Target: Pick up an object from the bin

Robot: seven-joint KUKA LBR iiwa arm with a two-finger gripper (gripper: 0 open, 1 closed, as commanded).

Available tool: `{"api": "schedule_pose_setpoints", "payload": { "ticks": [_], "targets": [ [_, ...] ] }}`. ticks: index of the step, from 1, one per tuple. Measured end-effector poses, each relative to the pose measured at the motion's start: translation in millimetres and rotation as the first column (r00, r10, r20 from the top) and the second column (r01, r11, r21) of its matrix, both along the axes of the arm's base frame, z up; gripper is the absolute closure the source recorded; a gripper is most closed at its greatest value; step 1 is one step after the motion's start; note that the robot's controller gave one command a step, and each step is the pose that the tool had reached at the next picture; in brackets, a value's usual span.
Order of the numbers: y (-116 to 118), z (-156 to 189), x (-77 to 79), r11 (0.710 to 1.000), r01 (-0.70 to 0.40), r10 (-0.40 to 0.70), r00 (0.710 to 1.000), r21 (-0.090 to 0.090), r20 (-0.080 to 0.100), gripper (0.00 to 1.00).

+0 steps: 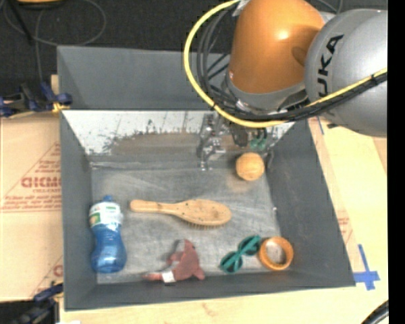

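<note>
One bottle [106,238], hairbrush [185,211], ball [250,167] in bin [74,194].

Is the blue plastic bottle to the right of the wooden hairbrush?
No, the blue plastic bottle lies to the left of the wooden hairbrush, beyond its handle end.

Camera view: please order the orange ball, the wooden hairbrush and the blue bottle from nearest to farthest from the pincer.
1. Orange ball: just beside the pincer, slightly below it and to the view's right.
2. Wooden hairbrush: lying across the middle, lower in the view.
3. Blue bottle: in the view's lower left corner, farthest.
</note>
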State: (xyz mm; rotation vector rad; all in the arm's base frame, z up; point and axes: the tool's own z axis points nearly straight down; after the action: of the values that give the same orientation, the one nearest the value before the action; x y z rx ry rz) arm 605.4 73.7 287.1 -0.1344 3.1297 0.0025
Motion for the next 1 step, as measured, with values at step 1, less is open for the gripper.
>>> {"api": "schedule_pose_setpoints", "payload": {
  "ticks": [1],
  "targets": [
    [-0.3, -1.9, -0.8, 1.0, 0.0, 0.0, 1.0, -0.001, -0.004, 1.0]
  ]
}}
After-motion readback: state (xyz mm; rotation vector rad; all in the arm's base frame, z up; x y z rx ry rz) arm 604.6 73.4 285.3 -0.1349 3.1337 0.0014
